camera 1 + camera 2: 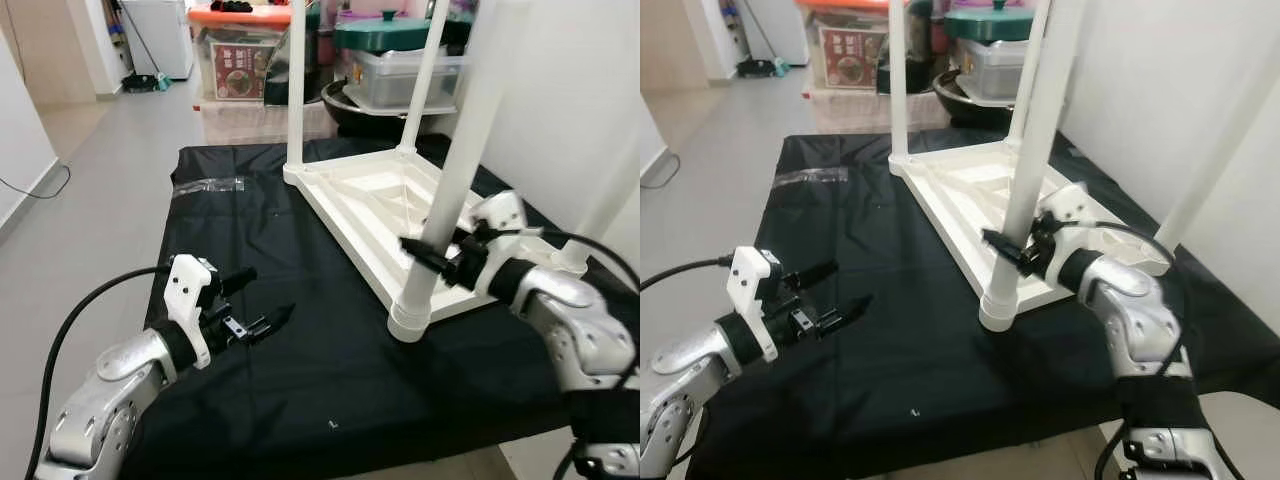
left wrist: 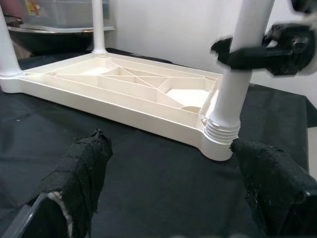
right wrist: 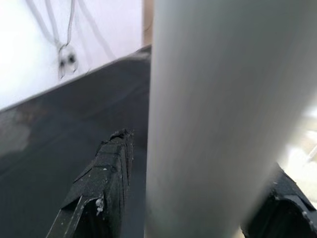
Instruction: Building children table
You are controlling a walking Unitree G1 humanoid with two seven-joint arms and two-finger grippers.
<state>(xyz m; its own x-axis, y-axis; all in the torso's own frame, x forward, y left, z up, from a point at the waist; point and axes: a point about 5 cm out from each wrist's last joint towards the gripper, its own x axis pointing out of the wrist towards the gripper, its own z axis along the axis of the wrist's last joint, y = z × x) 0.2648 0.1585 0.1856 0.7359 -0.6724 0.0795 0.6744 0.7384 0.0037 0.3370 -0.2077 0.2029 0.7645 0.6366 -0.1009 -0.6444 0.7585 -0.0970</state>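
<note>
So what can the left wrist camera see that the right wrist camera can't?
The left wrist view takes in the upside-down white tabletop, the threaded socket where the leg screws in, and the right gripper open around that leg. The right wrist view gives a close look at the white wall and a cord hanging on it. Both share the white leg and the black cloth.

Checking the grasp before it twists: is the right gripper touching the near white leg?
Not gripping yet: in the right wrist view both fingers stand open around the near white leg.
</note>
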